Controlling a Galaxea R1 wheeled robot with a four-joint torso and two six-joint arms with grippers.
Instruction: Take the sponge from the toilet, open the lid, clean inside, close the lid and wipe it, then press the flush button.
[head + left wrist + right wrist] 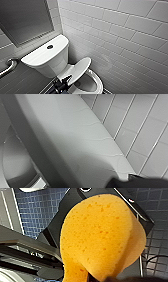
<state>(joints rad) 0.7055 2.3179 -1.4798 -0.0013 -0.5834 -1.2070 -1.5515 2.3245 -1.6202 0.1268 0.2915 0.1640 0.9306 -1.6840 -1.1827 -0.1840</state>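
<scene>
Sponge [100, 238] (orange, bent) looms at right wrist; head view shows lid [80, 68] half-raised.

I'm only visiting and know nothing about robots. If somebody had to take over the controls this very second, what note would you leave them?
Right gripper: shut on the sponge, which bulges from the pinch.
Left gripper: at the near edge of the lid; grip unclear.
Lid: partly raised, tilted over the open bowl of the toilet.
Flush button: on the tank top, nothing near it.
Done: sponge picked up, lid partly up.
Left: finish opening, clean inside, close and wipe lid, flush.
</scene>
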